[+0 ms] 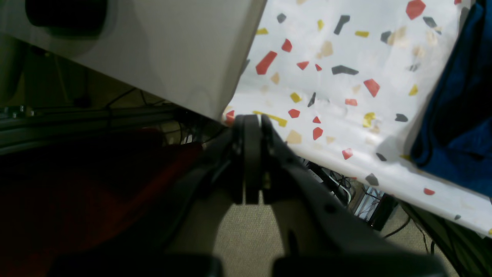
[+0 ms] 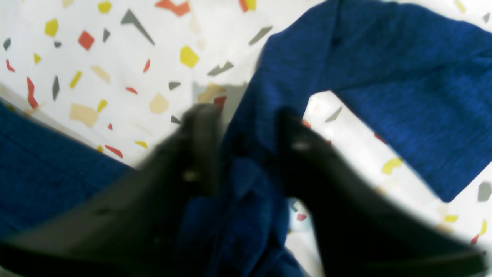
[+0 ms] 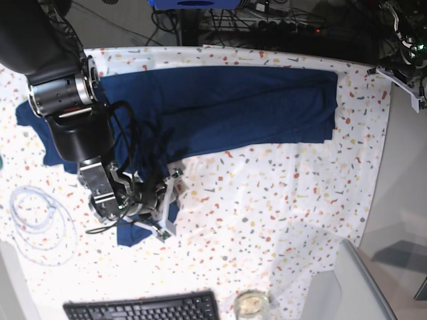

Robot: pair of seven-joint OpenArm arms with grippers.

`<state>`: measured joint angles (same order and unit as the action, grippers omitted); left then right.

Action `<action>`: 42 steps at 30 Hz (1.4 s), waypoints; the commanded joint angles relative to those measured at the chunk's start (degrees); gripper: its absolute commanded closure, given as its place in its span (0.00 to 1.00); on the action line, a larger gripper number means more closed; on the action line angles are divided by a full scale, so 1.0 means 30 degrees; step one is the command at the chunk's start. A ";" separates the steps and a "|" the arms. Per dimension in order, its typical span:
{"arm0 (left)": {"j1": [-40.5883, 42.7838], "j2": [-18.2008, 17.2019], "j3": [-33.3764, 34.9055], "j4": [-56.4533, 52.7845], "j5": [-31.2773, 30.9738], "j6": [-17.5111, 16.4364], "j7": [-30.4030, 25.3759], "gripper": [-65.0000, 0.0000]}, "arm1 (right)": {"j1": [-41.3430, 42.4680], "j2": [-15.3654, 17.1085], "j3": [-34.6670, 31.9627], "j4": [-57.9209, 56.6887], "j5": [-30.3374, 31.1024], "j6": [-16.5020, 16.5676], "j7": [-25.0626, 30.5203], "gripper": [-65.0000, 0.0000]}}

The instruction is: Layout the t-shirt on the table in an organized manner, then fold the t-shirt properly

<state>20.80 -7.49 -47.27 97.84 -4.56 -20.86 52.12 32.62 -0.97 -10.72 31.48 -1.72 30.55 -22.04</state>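
White speckled cloth covers the table [image 3: 280,220], which fills most of the base view. Across its upper half lies the t-shirt [image 3: 233,107], spread wide, one part trailing down to lower left under the right arm, which hides some of it. The right gripper [image 2: 246,127], blurred in its wrist view, is closing on a bunched fold of the t-shirt between its fingers [image 2: 201,130]. The left gripper [image 1: 253,127] is clenched on nothing, beside the table's edge. A keyboard [image 3: 140,308] is cut off at the bottom.
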 commanded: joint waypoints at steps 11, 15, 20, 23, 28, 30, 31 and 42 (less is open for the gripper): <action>-0.0002 -0.0538 -0.0113 0.0221 0.0039 0.0141 -0.0215 1.00 | -0.2976 -0.0042 -0.0045 0.8362 0.0147 0.0119 -0.1898 1.00; -0.0060 -0.0538 -0.0113 0.0221 0.0039 0.0141 -0.0215 1.00 | -0.5614 -0.0218 -0.0075 1.3139 0.0176 0.0177 -0.3803 1.00; -0.0090 -0.0538 -0.0113 0.0221 0.0069 0.0141 -0.0215 1.00 | -0.8896 -0.0394 -0.0104 1.7505 0.0176 0.0236 -0.4770 1.00; -0.0119 -0.0538 -0.0084 0.0221 0.0069 0.0141 -0.0215 1.00 | -1.0478 -0.0452 -0.0104 1.9293 0.0176 0.0236 -0.4799 1.00; -0.0354 -0.0538 -0.0113 0.0221 0.0069 0.0141 -0.0215 1.00 | -1.2412 -0.0335 -0.1980 2.0523 0.0176 0.0236 -0.4799 1.00; -0.0354 -0.0538 -0.0113 0.0221 0.0069 0.0141 -0.0215 1.00 | -1.3116 -0.0335 -0.2683 2.0699 0.0176 0.0236 -0.4740 1.00; -0.0354 -0.0538 -0.0113 0.0221 0.0069 0.0141 -0.0215 1.00 | -1.3291 -0.0335 -0.3005 2.0699 0.0176 0.0236 -0.4740 1.00; 0.0203 -0.0655 -0.1490 0.0397 -0.0107 0.0112 -0.0244 1.00 | -1.2207 -0.0394 -0.3269 2.2223 0.0088 0.0060 -0.4770 0.40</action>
<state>21.04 -8.29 -51.22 97.89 -5.34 -21.04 52.05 -5.26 -1.76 -20.93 97.03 -1.78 30.94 -37.69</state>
